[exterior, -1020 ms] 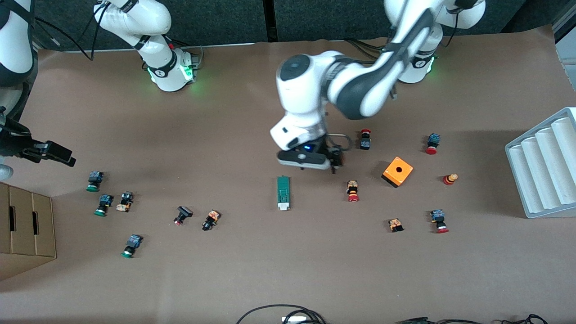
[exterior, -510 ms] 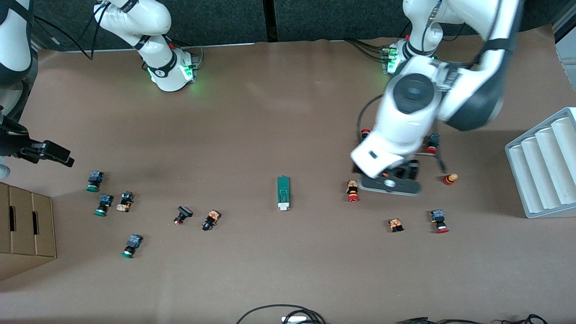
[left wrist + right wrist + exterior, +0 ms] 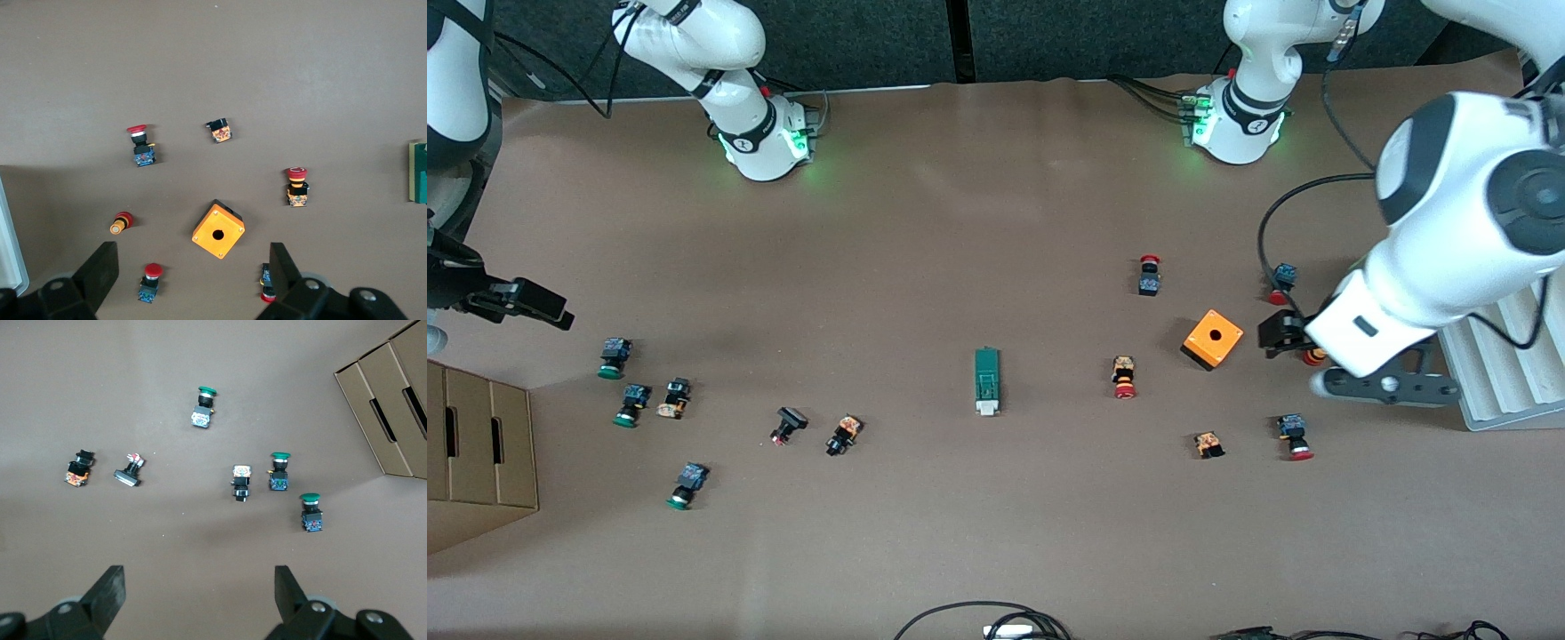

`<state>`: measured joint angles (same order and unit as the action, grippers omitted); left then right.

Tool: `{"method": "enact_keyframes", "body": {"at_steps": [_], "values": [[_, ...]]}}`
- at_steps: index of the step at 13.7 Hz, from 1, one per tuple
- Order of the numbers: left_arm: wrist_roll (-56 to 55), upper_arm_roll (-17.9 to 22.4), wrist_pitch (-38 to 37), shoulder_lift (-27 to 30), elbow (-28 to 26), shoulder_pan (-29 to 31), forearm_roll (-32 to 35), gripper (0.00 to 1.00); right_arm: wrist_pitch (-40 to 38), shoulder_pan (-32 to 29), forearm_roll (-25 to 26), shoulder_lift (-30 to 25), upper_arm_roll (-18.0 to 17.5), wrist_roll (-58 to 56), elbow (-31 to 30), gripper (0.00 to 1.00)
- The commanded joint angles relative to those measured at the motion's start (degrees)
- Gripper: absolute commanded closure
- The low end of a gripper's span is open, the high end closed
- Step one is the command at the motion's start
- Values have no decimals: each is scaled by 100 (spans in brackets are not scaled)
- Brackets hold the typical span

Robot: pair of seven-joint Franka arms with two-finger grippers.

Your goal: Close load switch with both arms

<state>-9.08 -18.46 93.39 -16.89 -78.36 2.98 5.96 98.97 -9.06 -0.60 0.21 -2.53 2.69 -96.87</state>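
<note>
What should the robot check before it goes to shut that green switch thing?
1. Load switch lying free on the table: ok.
2. Left gripper fingers open: ok.
3. Right gripper fingers open: ok.
4. Left gripper near the switch: not ok, it hangs over the orange cube and a red-capped button.
5. Right gripper near the switch: not ok, it waits over green-capped buttons.
6. White slider pushed in: cannot tell.

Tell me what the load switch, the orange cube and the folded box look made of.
Load switch: probably matte moulded plastic, a dark-green body with a white end piece.
Orange cube: likely plastic, evenly coloured and smooth, with a dark base and one round hole.
Folded box: corrugated cardboard by its dull tan panels and cut slots.
</note>
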Motion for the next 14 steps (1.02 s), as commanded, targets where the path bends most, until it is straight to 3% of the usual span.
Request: {"method": "enact_keyframes", "body": {"at_steps": [1, 3, 4, 6, 7, 14], "values": [[493, 1137, -58, 747, -581, -602, -514, 0, -36, 27, 148, 102, 7, 21, 151, 0], [1046, 1922, -31, 976, -837, -999, -666, 0, -36, 36, 148, 111, 7, 3, 151, 0], [1266, 2003, -5, 1204, -1143, -1027, -640, 0, -36, 36, 148, 111, 7, 21, 151, 0], [1303, 2013, 615, 1731, -1907, -1027, -630, 0, -36, 36, 148, 111, 7, 3, 151, 0], [1304, 2013, 750, 1768, -2015, -1001, -639, 0, -36, 36, 157, 111, 7, 3, 151, 0], [847, 2066, 391, 1734, -1841, -913, -569, 0, -36, 36, 157, 111, 7, 3, 151, 0]]}}
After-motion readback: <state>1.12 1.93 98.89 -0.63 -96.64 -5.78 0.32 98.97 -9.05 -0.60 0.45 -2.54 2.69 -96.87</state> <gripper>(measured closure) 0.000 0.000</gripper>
